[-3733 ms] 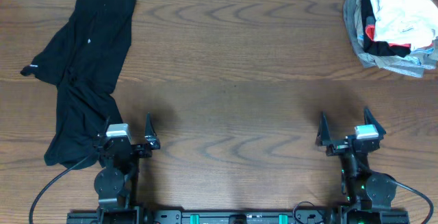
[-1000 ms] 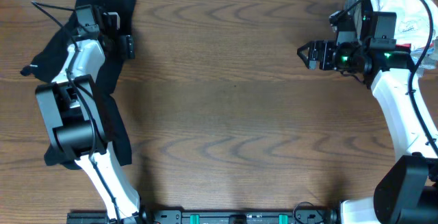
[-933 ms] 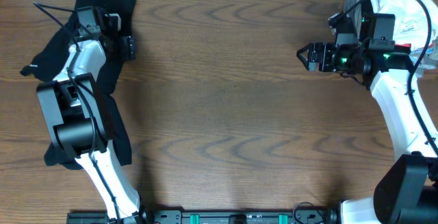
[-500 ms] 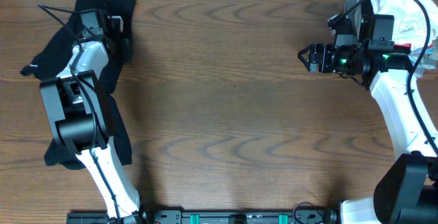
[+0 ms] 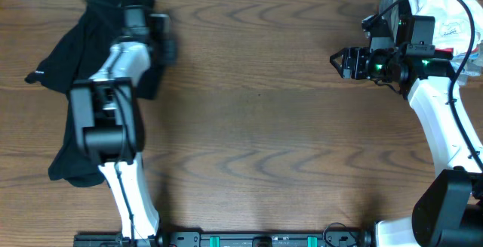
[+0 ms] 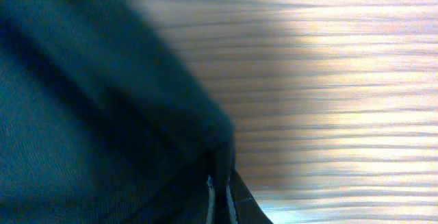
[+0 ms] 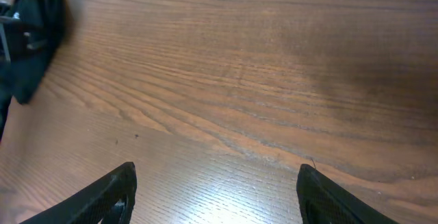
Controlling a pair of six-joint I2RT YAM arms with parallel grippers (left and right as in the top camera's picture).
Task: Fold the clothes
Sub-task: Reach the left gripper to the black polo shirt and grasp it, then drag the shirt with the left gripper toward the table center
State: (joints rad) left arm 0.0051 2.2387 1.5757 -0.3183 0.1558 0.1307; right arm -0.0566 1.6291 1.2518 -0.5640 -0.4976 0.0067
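- Half a second ago the left tool sat over the black T-shirt near the far left corner of the worktop. It has now swung toward the middle of the far edge, and the shirt's right margin has come along with it.
- The left wrist view shows why. The left tool's jaws are pressed almost together with a fold of dark cloth pinched between them; the cloth drapes away to one side and bare wood lies on the other.
- We read this as a drag under way, a first move to spread the shirt out (it is not flat yet, but bunched and twisted from the far left corner down along the left edge).
- The right tool has not shifted over the last second. It hangs above bare wood near the far right corner, pointing toward the middle, with its jaws spread wide and nothing in them.
- Just behind it, in the far right corner, lies the heap of white, grey, red and black garments, which looks the same as before.
- For the task, this means only one edge of the shirt is under control. No fold has been made, and most of the work remains.
- In our judgement, thin cloth pulled from a single point will trail and rope up rather than open out. The right tool will probably need its own grip on another corner before the shirt can be laid flat.
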